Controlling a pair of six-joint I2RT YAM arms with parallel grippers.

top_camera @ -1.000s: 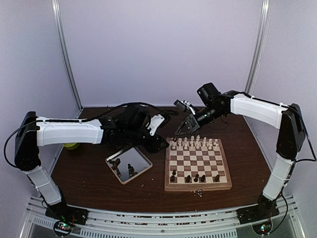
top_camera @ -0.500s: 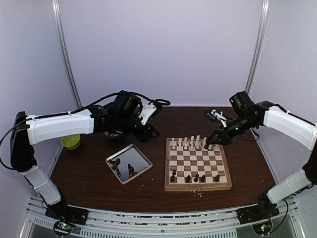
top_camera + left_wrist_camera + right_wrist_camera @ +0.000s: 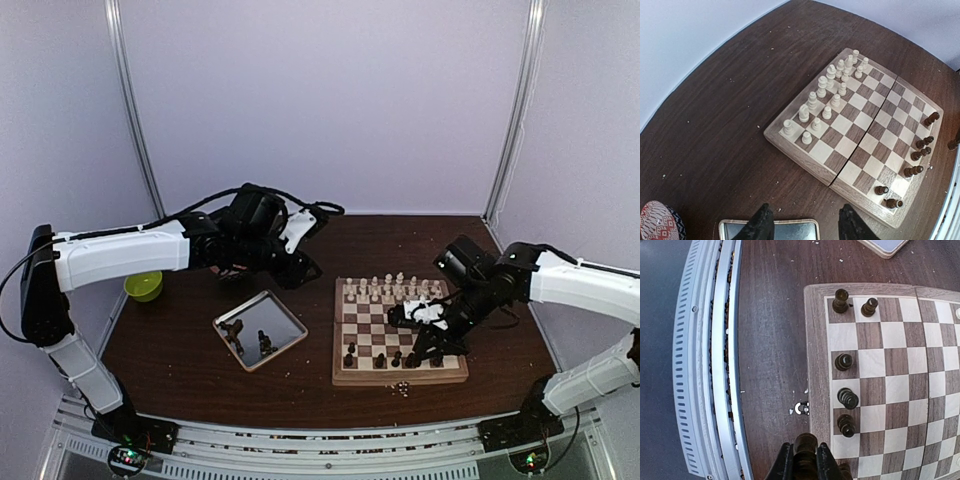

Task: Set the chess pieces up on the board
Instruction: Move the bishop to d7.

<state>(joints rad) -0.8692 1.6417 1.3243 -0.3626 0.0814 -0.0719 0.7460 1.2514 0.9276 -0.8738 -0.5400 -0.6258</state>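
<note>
Right hand (image 3: 425, 352) grips a dark piece (image 3: 805, 442) over the board (image 3: 400, 378); left hand (image 3: 308, 268) is empty.
Top view: the board lies on the desk (image 3: 170, 350), cream pieces (image 3: 385, 290) filling its far rows, few dark pieces (image 3: 380, 361) on its near row; left wrist view: fingers (image 3: 760, 227) half apart above a silver tray (image 3: 790, 231); right wrist view: fingers (image 3: 784, 462) pinch the piece at the board's near rim.

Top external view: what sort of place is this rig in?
Probably a lab test cell: plain pale walls enclose a dark brown wooden table, with a slotted metal rail along its near edge.
</note>
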